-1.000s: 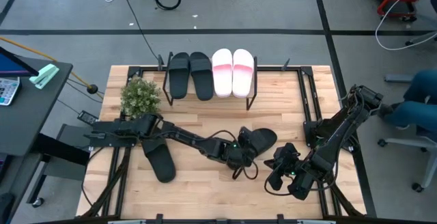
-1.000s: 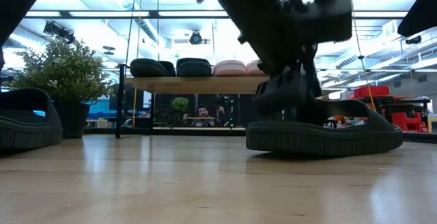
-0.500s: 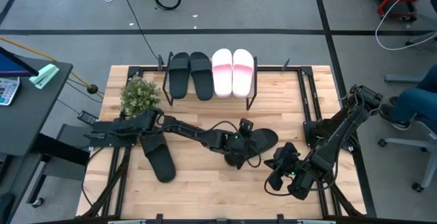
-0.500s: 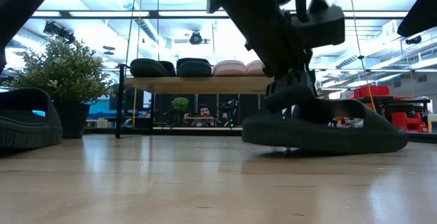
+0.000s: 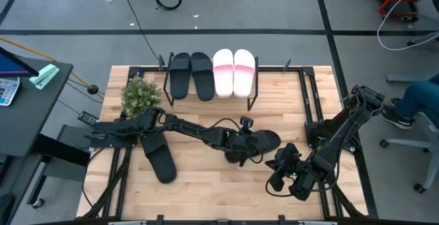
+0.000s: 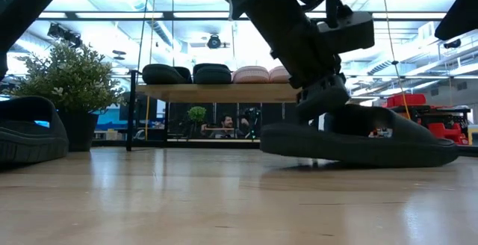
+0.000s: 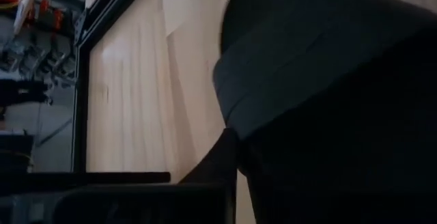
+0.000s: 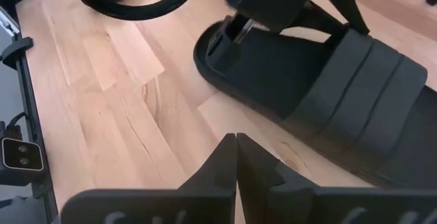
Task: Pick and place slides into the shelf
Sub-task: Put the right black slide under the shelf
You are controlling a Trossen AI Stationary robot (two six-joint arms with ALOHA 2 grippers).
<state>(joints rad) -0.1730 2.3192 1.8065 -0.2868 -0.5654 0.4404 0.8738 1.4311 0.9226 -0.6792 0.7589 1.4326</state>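
Note:
A black slide (image 5: 264, 143) lies on the table's middle right, and my left gripper (image 5: 240, 145) is shut on its strapless end. The low view shows this slide (image 6: 373, 144) below the gripper (image 6: 323, 103). My right gripper (image 5: 279, 173) waits shut close by, nearer the front edge. A second black slide (image 5: 159, 158) rests sole-down at the near left. On top of the shelf (image 6: 216, 92) at the far edge stand two black slides (image 5: 191, 74) and two pink-and-white slides (image 5: 234, 73). My left gripper holds the black slide at the rim of its heel end (image 8: 220, 43), the end away from the strap. The fingers come from above, slanting from the table's left. The heel end (image 6: 272, 146) is tipped slightly up, and the strap end (image 6: 433, 155) stays on the table.
A potted plant (image 5: 140, 95) stands at the far left beside the shelf. Black frame rails (image 5: 312, 95) run along the table's sides. A seated person's legs (image 5: 418, 101) show beyond the right edge. Bare wood lies between the held slide and the shelf.
My left gripper has moved a little toward the table's far edge and taken hold of the black slide's heel end. The slide has slid slightly to the right and its heel end has tipped up, while its strap end stays down.

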